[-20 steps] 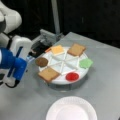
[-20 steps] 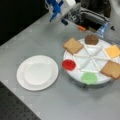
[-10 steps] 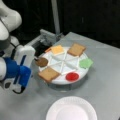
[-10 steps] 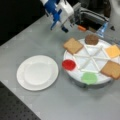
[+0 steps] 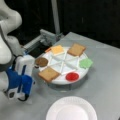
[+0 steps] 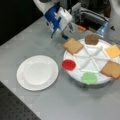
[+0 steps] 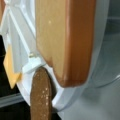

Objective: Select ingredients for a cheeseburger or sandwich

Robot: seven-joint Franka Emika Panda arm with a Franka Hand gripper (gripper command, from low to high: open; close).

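Gripper [image 6: 65,33], on a blue and white wrist, hangs just beside the tray's [image 6: 75,72] rim, at the side where one toast [image 6: 73,45] and the patty [image 6: 91,39] lie. Its jaws are spread; it seems to carry nothing. Over the last second the arm has come lower and closer to the tray in both front views, while no food piece has moved. The wrist view, close on the toast [image 7: 66,37] and patty [image 7: 40,97], fits that approach.

All ingredients sit around the tray's rim: second toast [image 6: 112,69], cheese [image 6: 113,51], leaf [image 6: 89,78], red disc [image 6: 68,64]. The plate [image 6: 37,72], near the tray, is bare, so nothing looks selected yet.
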